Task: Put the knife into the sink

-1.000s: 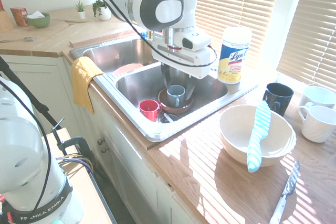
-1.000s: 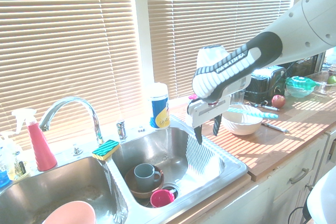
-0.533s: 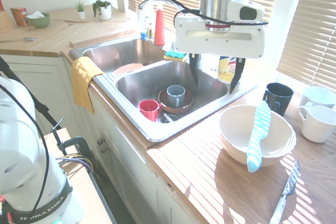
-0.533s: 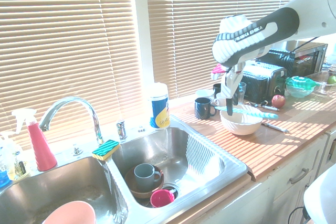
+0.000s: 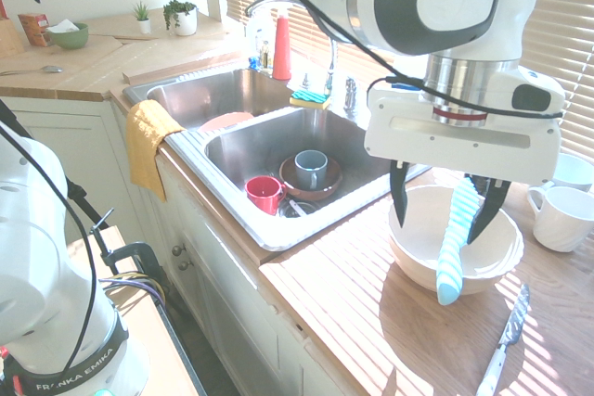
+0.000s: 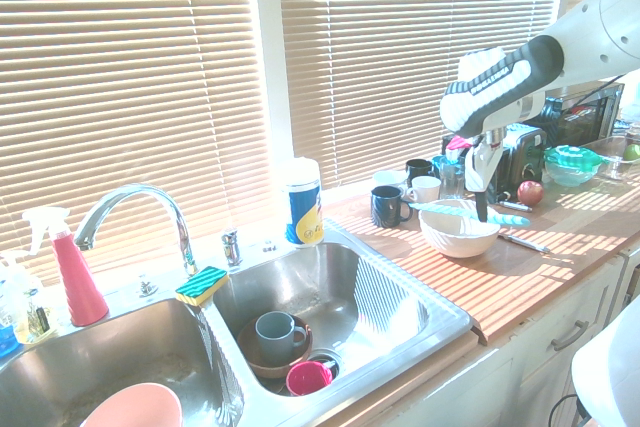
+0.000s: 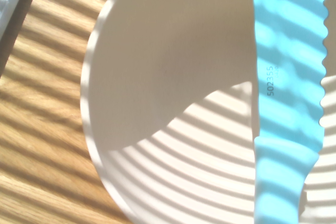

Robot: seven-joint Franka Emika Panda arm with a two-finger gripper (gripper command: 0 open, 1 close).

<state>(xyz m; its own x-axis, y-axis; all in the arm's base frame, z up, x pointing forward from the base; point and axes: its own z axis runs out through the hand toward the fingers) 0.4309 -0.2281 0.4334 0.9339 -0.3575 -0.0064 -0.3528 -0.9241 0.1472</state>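
Right now, nearest the tabletop [image 5: 353, 322] edge, the knife [image 5: 455, 243] lies across the rim of the white bowl [image 5: 422, 229], its handle sticking out toward me past the lip. Above it hangs the claw [image 5: 445, 206], fingers spread wide and holding nothing, one on each side of the blade. I'd say a good grasp means coming straight down and pinching the blade or the handle mid-length without nudging the bowl. Beyond that, the sink [image 5: 278, 136], already cluttered with cups, waits well apart.
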